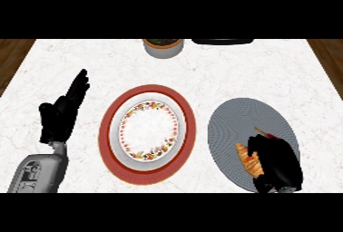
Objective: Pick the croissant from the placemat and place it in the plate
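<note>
One croissant (248, 162) on placemat (241, 118), clamped by right hand (277, 165) fingers; left hand (61, 115) fingers straight.

The croissant (248, 161) is golden, its placemat (241, 117) grey, the plate (149, 129) white with a floral rim.

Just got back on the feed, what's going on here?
The right hand curls over the croissant, which lies on the grey placemat at the right. The flower-rimmed plate, on a red round mat in the middle, holds nothing yet. The left hand rests open at the left, fingers up.
</note>
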Tool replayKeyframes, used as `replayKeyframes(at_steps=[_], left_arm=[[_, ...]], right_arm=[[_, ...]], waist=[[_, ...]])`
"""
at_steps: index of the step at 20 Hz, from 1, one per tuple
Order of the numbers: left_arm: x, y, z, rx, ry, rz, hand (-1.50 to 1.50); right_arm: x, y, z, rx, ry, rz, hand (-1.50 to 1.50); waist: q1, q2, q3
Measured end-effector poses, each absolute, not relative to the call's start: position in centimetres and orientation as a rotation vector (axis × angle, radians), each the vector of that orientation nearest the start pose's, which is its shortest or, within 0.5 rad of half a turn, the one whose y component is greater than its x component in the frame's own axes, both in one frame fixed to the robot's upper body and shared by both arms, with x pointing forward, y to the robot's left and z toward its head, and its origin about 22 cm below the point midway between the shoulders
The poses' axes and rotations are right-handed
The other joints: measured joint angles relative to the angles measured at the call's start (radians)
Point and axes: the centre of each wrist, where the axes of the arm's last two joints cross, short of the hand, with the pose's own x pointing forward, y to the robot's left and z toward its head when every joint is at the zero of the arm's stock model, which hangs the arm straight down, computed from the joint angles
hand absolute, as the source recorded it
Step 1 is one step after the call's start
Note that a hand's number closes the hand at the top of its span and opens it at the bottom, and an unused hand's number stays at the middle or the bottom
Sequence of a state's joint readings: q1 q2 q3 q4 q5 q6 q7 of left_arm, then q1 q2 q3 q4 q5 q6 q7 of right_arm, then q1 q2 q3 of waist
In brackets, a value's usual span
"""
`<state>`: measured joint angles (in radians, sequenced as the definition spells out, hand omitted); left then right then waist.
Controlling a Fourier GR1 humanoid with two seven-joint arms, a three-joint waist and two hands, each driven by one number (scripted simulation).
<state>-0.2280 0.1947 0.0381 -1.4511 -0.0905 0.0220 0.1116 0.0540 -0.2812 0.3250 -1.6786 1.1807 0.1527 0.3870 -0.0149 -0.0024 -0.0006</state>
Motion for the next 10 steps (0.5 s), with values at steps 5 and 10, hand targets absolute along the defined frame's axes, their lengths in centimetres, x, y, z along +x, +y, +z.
replayKeyframes(at_steps=[5, 10], left_arm=[[29.6, 26.1, 4.0, 0.229, -1.547, -0.213, 0.00], [29.5, 26.2, 4.0, 0.227, -1.547, -0.208, 0.00]], right_arm=[[21.0, -23.2, 4.3, -1.037, -1.259, 1.011, 1.50], [19.7, -22.5, 7.4, -1.037, -1.519, 0.900, 1.50]], waist=[[-0.001, -0.001, 0.001], [0.003, -0.001, 0.001]])
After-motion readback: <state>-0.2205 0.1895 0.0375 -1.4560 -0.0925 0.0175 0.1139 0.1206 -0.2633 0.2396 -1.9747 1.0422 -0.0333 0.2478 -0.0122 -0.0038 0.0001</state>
